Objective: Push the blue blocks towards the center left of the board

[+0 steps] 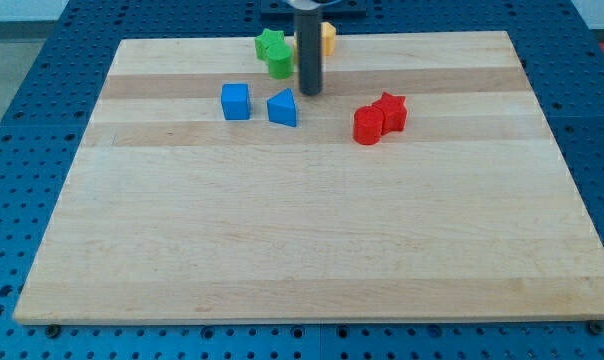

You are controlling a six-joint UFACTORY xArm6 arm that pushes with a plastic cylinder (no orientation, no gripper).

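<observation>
A blue cube (pixel 236 101) and a blue triangular block (pixel 283 108) lie side by side in the upper middle of the wooden board (pixel 302 260), a small gap between them. My tip (pixel 310 92) stands just up and to the right of the blue triangular block, close to it but apart from it. The rod rises from there to the view's top edge.
Two green blocks (pixel 275 52) sit touching each other near the board's top edge, just left of the rod. A yellow block (pixel 328 38) is partly hidden behind the rod. A red cylinder (pixel 367 126) and a red star-like block (pixel 391 110) touch, right of the tip.
</observation>
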